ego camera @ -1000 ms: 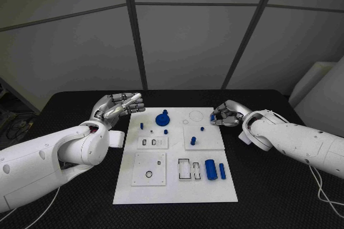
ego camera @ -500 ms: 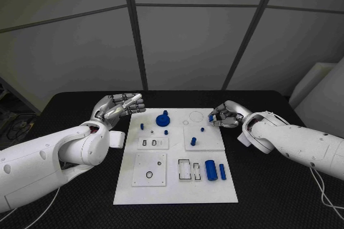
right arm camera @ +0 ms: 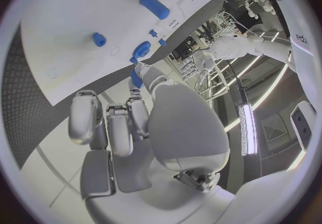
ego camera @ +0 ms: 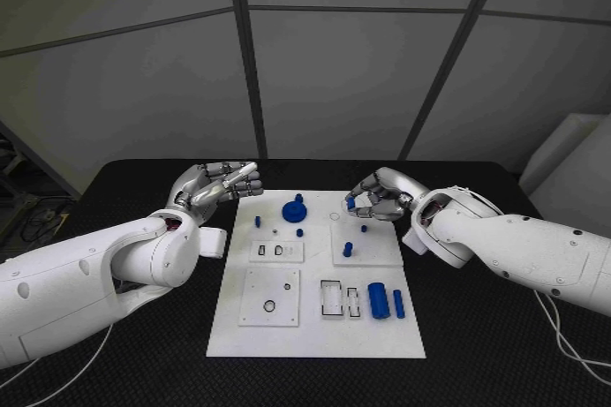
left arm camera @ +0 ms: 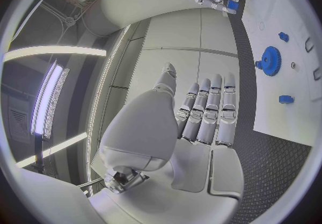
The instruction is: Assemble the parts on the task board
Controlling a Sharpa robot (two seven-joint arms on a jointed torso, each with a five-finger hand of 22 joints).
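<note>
My right robot hand [ego camera: 378,198] pinches a small blue peg [ego camera: 351,203] above the task board [ego camera: 319,336]; my left robot hand [ego camera: 216,186] hovers, fingers spread, empty.

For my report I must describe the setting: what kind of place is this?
Probably a robotics lab or test cell: a black table holds a white task board with small blue parts such as a blue gear, and plain grey wall panels stand behind it.

Lab: grey panelled walls [ego camera: 343,80]
</note>
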